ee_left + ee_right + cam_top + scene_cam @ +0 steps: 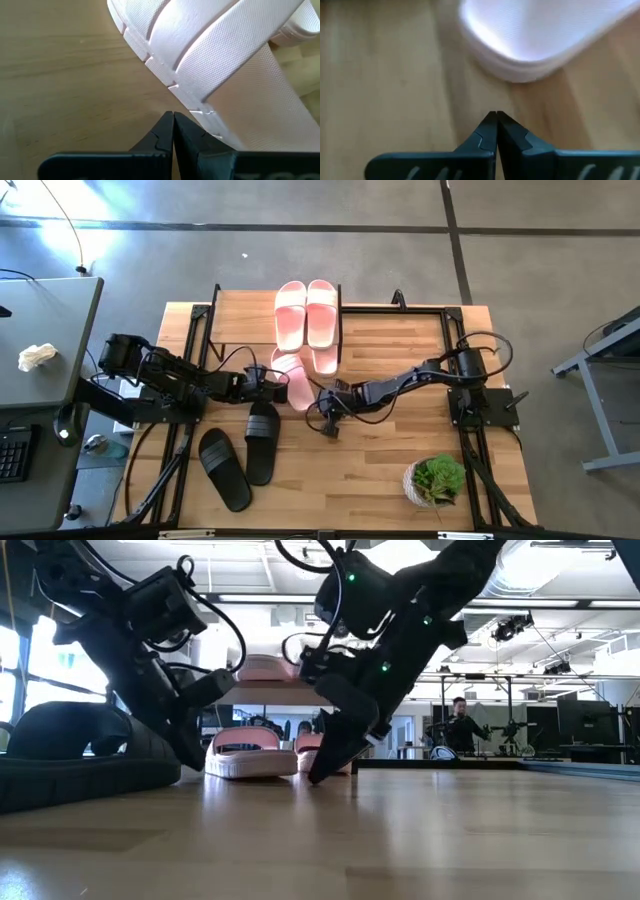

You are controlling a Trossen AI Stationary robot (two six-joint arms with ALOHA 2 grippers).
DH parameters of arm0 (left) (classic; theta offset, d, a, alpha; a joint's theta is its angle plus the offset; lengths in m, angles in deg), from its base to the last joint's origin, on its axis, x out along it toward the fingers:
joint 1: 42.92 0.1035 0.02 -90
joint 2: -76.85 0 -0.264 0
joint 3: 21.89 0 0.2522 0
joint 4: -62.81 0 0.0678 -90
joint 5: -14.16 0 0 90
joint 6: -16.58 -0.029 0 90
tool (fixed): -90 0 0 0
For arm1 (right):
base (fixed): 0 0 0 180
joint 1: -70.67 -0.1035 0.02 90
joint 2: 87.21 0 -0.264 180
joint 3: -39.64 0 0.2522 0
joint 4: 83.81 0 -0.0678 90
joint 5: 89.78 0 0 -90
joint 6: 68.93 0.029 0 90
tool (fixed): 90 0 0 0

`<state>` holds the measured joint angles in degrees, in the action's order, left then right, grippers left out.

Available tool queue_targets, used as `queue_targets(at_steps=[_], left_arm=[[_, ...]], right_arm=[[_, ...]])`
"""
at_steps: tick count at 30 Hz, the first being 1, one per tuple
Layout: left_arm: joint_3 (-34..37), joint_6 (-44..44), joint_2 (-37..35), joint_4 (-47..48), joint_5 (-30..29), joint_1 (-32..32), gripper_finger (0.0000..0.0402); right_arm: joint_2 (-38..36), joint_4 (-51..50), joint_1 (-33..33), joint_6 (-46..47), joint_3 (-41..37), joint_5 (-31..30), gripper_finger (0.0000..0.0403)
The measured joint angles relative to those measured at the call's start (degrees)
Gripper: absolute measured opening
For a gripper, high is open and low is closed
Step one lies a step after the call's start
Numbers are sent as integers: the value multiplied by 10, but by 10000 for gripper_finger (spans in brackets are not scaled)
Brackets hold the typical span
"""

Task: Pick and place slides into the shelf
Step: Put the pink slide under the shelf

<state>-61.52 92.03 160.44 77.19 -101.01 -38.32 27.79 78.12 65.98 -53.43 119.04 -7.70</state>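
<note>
**A:** Where are your grippers sitting relative to the shelf?

**B:** Your left gripper is hovering low over the counter just in front of the shelf's front edge, right beside a pale pink slide. In your left wrist view its fingers are pressing together, tip against tip, holding nothing, with that slide's ribbed edge lying just past them.

**A:** And the right one?

**B:** Your right gripper is also reaching in front of the shelf, on the other side of the same loose pink slides. Its fingers are pressing together too, empty, pointing down at the bare wood, and the rounded end of a pink slide is lying just beyond their tips. In the low view you are seeing that gripper angling steeply down to the counter surface.

**A:** Where are the slides themselves?

**B:** One pink pair is resting side by side on top of the shelf's wooden board. Two more pink slides are lying on the counter at the shelf's front edge, between your two grippers. The two black slides are lying farther out from the shelf, on the left arm's side, close to each other.

**A:** Anything else nearby?

**B:** A small potted plant is standing well away from the shelf, near the counter's front corner on the right arm's side.
</note>
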Motion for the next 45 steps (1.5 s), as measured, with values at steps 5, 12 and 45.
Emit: queue_targets(at_steps=[5, 12, 45], left_arm=[[0, 0, 0, -1, -4, 0, 0], [0, -1, 0, -17, -9, 12, 0], [-1, -60, -12, -48, 52, 63, 0]], right_arm=[[-1, 2, 21, -1, -1, -60, 0], [-1, 94, 51, -10, -1, -24, 0], [-6, 20, 40, 21, 0, -31, 0]])
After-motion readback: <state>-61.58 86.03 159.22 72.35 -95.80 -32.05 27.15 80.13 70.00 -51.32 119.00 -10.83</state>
